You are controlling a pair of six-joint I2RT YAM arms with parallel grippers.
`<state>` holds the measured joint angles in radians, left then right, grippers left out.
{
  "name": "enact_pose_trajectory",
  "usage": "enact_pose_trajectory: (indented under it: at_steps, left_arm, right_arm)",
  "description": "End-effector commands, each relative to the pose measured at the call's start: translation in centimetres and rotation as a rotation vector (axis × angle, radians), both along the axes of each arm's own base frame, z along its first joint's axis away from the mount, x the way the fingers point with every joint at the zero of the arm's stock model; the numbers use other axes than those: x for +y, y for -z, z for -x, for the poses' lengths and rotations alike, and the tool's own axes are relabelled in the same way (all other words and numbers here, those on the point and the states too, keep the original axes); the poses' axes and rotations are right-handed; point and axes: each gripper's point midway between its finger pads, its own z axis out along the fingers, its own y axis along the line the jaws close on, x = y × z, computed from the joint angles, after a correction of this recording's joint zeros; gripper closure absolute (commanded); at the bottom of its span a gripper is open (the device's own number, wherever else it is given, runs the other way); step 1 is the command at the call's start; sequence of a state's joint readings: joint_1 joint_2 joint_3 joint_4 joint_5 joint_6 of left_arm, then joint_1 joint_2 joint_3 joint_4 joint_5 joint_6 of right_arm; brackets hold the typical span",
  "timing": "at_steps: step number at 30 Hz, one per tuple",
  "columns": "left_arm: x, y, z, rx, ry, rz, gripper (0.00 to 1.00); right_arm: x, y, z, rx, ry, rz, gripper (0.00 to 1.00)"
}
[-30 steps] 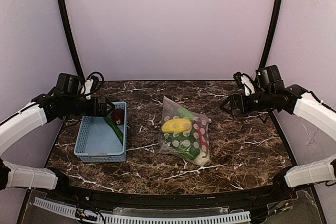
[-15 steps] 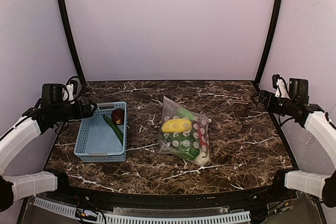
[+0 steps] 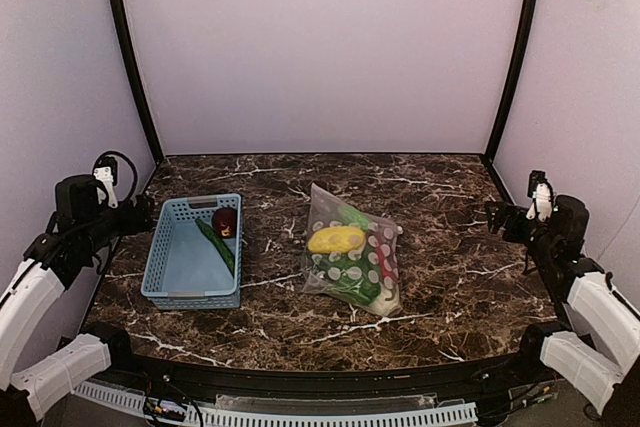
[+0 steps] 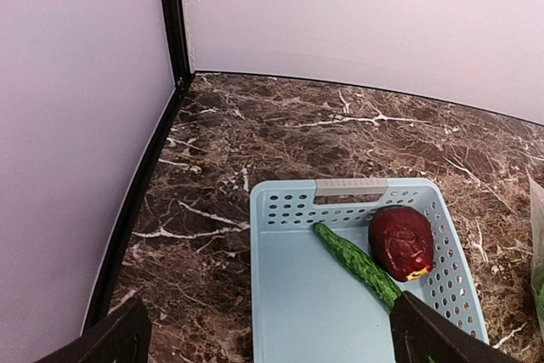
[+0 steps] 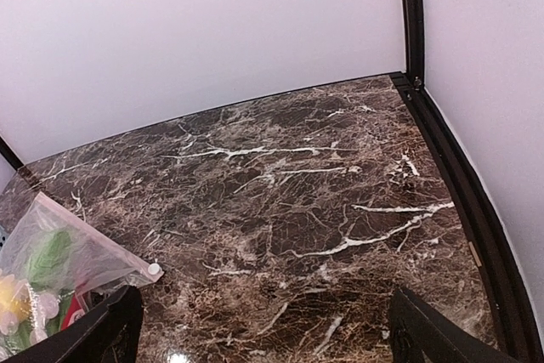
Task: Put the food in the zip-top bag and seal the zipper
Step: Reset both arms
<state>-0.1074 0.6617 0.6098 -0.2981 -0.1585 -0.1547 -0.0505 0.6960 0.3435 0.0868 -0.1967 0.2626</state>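
Observation:
The clear zip-top bag (image 3: 352, 262) lies mid-table holding a yellow oval piece (image 3: 336, 239), green pieces, a red chilli and a white piece. Its corner shows in the right wrist view (image 5: 59, 257); I cannot tell whether the zipper along its right edge (image 3: 392, 257) is pressed shut. A dark red fruit (image 3: 225, 220) and a green long piece (image 3: 217, 245) lie in the light blue basket (image 3: 170, 282), also in the left wrist view, fruit (image 4: 400, 241), green piece (image 4: 357, 263). My left gripper (image 3: 142, 212) is open and empty, left of the basket. My right gripper (image 3: 497, 217) is open and empty, far right.
The basket (image 4: 289, 303) stands at the left of the marble table. Black frame posts and pale walls close in the back and both sides. Bare marble lies between the bag and my right gripper.
Both arms have pulled back outward and toward their bases: the left away from the basket's top edge, the right away toward the right wall. The bag and basket have not moved.

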Motion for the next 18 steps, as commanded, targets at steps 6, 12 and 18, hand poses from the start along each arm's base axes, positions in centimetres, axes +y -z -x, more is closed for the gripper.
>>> enact_pose_trajectory:
  at_steps: [6, 12, 18]
  left_arm:
    - [1.77, 0.46, 0.44, 0.019, -0.086, -0.051, 0.01]
    - [1.61, 0.54, 0.44, 0.024, -0.078, -0.047, 0.01]
    - [1.25, 0.72, 0.22, 0.037, -0.062, -0.035, 0.01]
  right_arm:
    - [-0.87, -1.69, -0.14, -0.127, 0.042, 0.039, 0.01]
    - [-0.78, -1.60, -0.11, -0.122, 0.036, 0.039, 0.01]
    - [-0.87, -1.74, -0.01, -0.121, 0.041, 0.046, 0.01]
